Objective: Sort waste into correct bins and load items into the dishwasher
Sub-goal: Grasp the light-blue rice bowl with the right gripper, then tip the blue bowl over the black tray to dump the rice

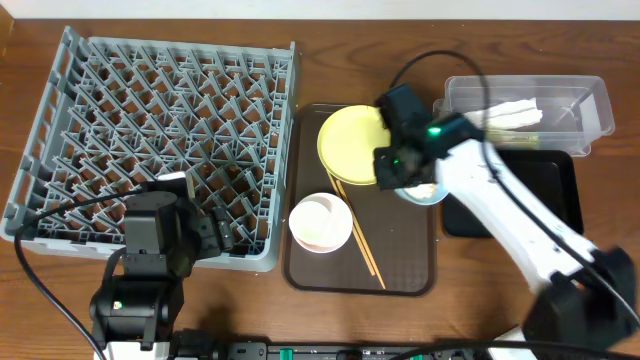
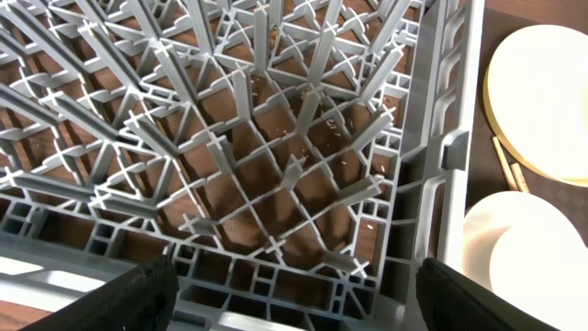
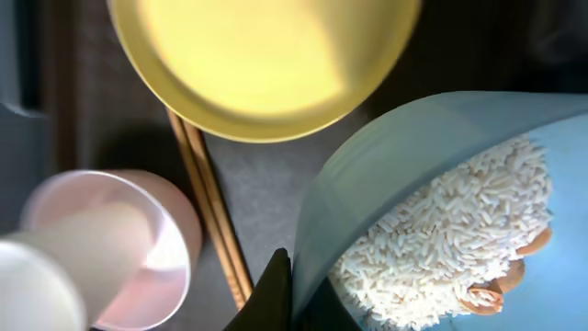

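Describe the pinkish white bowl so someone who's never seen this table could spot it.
Find the big grey dish rack on the left; a brown tray lies right beside it. The pinkish white bowl sits on the tray's left side, nearer the robot, left of the chopsticks. It is deep and pale, unlike the flat yellow plate behind it and the rice-filled light blue bowl.

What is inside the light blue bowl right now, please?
The light blue bowl holds a heap of white rice-like grains, with a few tan pieces at its lower edge. The grains cover the bowl's bottom, so anything beneath is unseen.
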